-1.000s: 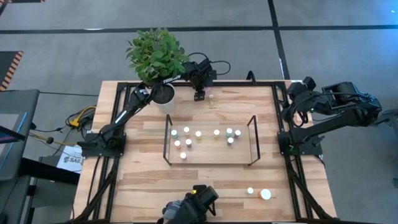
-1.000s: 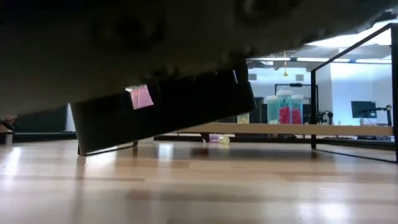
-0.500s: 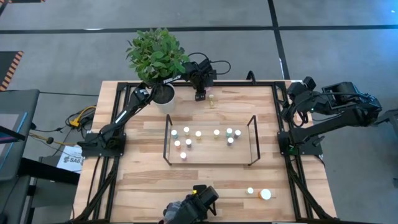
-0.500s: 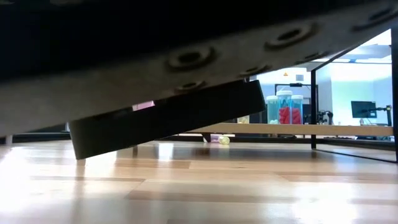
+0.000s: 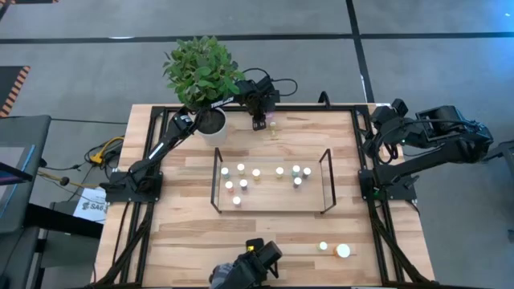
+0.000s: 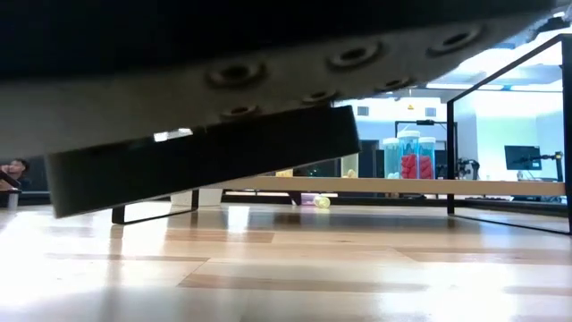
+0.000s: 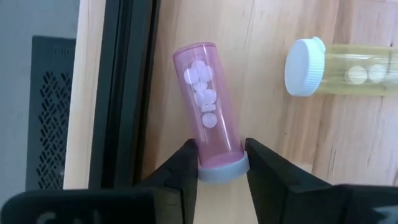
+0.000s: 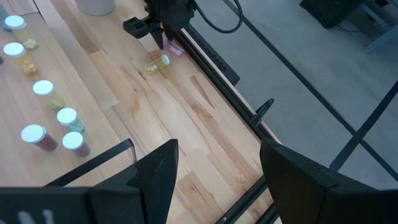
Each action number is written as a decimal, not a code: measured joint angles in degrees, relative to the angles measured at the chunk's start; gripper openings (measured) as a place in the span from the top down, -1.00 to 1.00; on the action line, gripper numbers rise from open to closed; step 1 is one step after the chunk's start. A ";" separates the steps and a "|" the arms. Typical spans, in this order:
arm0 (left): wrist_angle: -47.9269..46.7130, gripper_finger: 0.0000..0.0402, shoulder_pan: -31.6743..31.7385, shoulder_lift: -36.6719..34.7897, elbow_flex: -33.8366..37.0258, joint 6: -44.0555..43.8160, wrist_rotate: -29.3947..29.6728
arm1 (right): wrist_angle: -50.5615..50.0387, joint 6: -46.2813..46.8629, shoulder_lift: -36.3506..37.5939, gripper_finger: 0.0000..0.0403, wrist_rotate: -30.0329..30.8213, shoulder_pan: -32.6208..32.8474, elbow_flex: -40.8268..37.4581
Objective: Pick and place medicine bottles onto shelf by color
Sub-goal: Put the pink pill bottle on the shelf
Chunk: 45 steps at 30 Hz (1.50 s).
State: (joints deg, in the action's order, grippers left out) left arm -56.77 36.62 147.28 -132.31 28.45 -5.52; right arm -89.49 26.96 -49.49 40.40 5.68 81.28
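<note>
A pink medicine bottle [image 7: 205,106] with a grey-white cap lies on its side along the black rail at the table's far edge, beside the plant pot. My left gripper [image 5: 259,123] is shut on it. A yellow bottle [image 7: 348,65] lies next to it, untouched. The shelf [image 5: 269,210] stands mid-table with several bottles upright on it, teal and pink ones [image 6: 409,156] among them. My right gripper [image 8: 214,163] hangs open over the table's right edge, holding nothing. My left gripper pinches the pink bottle's cap end [image 7: 221,169] between its two fingers, one finger [image 7: 183,165] on each side of the cap. The fingers come from above and lie across the bottle. The bottle's body points away from them, lying along the rail.
A potted plant [image 5: 201,72] stands at the far left corner. A small bottle [image 5: 324,246] and a wider white-orange one [image 5: 343,250] stand near the front right. A dark object [image 5: 245,269] at the near edge blocks the upper left part of the low view.
The dark object at the near edge has shifted in front of the low camera and now covers more of that view's left side.
</note>
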 joint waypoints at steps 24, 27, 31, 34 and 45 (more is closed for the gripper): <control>-1.84 0.51 -2.99 -9.06 0.11 -23.84 -15.88 | -0.02 0.00 0.00 -0.24 0.01 0.01 0.02; -1.87 0.51 -5.12 -10.40 0.11 -26.86 -19.84 | -0.01 0.01 0.02 -0.24 0.01 0.00 0.02; -1.83 0.51 -9.35 -11.92 0.09 -29.40 -21.24 | 0.00 0.00 0.01 -0.24 0.01 -0.01 0.01; -1.78 0.51 -12.92 -12.32 0.09 -29.75 -21.22 | 0.00 -0.52 0.02 -0.24 0.02 -0.01 0.02; 8.03 0.51 -23.71 -12.48 0.09 -40.79 -21.23 | 0.15 -1.41 0.00 -0.24 0.00 0.00 0.01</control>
State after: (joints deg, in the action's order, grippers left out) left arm -48.74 12.91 134.80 -132.22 -12.34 -26.75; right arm -89.34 25.55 -49.50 40.40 5.68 81.29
